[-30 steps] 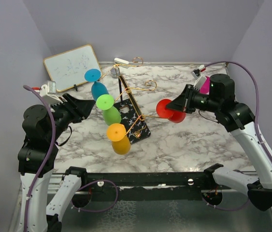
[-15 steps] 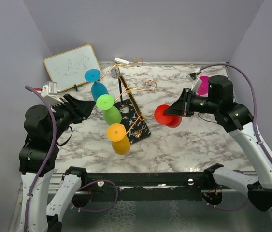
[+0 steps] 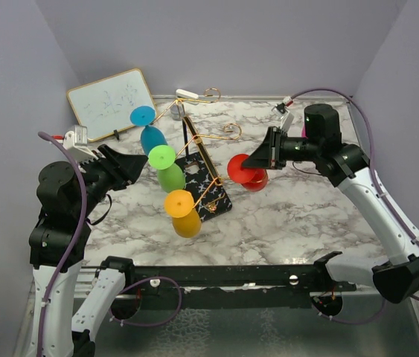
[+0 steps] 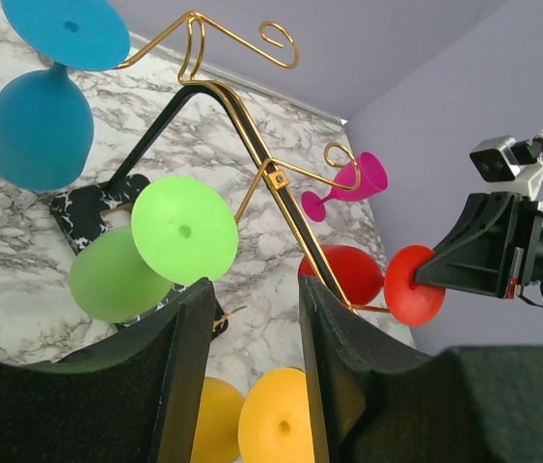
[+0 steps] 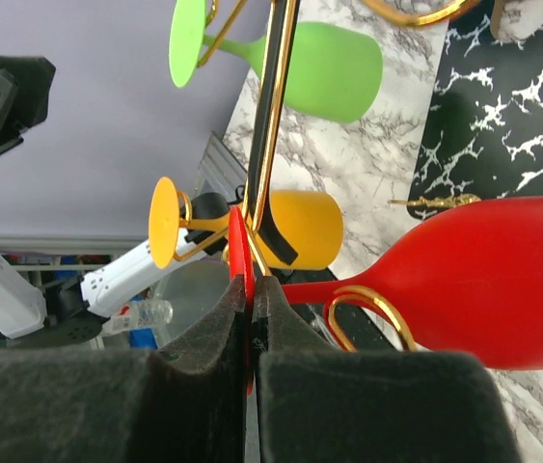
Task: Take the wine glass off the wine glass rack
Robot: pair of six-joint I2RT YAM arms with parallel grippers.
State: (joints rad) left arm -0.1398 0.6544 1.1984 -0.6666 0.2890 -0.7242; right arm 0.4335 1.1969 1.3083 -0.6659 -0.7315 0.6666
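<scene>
Right pincer (image 3: 257, 159) clamped on the red wine glass (image 3: 243, 172) by its foot, stem at the wine glass rack (image 3: 210, 195), left pincer (image 3: 132, 165) open, empty, beside the green glass (image 3: 170, 175)

Robot lab cell: plain lilac walls (image 3: 231, 44) enclosing a marble tabletop (image 3: 291, 216).

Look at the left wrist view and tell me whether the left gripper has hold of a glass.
No, the left gripper has its jaws apart with nothing between them; the green glass hangs beyond its tips.
</scene>
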